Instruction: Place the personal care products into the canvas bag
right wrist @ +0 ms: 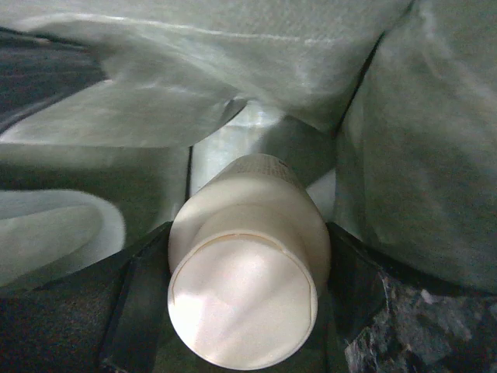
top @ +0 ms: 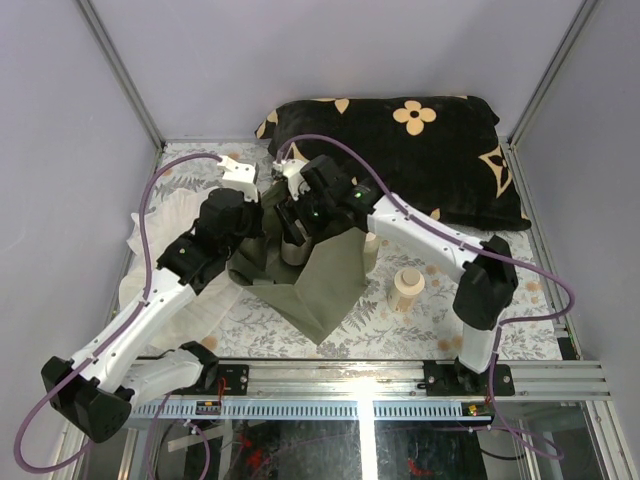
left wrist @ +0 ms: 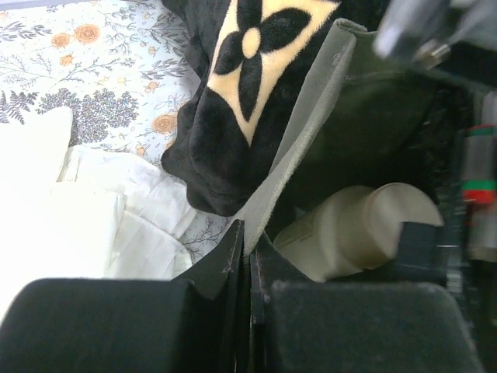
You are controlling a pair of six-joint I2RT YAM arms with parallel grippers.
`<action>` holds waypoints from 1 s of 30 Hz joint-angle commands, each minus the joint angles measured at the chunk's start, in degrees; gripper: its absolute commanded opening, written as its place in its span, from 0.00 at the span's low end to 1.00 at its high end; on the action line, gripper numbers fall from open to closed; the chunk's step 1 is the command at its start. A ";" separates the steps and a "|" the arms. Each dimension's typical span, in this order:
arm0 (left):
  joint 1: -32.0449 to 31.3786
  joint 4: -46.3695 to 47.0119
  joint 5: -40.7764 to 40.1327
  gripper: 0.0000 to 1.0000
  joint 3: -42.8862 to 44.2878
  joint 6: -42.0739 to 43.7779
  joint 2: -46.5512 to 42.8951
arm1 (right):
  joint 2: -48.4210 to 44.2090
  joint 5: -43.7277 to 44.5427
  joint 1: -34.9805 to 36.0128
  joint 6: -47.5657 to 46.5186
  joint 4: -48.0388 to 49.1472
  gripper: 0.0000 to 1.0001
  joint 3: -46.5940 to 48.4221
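Observation:
The olive-green canvas bag (top: 315,280) lies mid-table with its mouth held open. My left gripper (top: 258,212) is shut on the bag's rim, which shows pinched between its fingers in the left wrist view (left wrist: 299,140). My right gripper (top: 296,228) is shut on a beige bottle (right wrist: 248,272), cap toward the camera, down inside the bag's mouth with green fabric (right wrist: 233,70) all round. The same bottle shows in the left wrist view (left wrist: 353,229). A second beige bottle (top: 407,289) stands upright on the table right of the bag. A third (top: 370,250) is partly hidden behind my right arm.
A black cushion with tan flower marks (top: 410,150) lies at the back, close behind the bag. A white cloth (top: 165,285) lies under my left arm. The floral tablecloth (top: 420,325) ends at a metal rail (top: 380,385) at the near edge.

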 commanded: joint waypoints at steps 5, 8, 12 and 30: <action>0.20 6.66 -1.48 0.00 -3.47 -2.97 -2.11 | 2.96 9.09 2.09 0.12 12.17 0.00 -1.93; 0.20 6.29 -1.75 0.00 -3.48 -3.02 -2.47 | 4.07 11.08 2.43 -0.50 12.00 0.00 -2.27; 0.21 6.15 -2.03 0.00 -3.40 -2.93 -2.98 | 4.82 12.91 2.43 -0.96 10.30 0.39 -1.42; 0.21 5.41 -5.36 0.00 -2.16 -3.30 -1.73 | -7.03 17.79 2.40 -0.92 5.17 0.99 2.82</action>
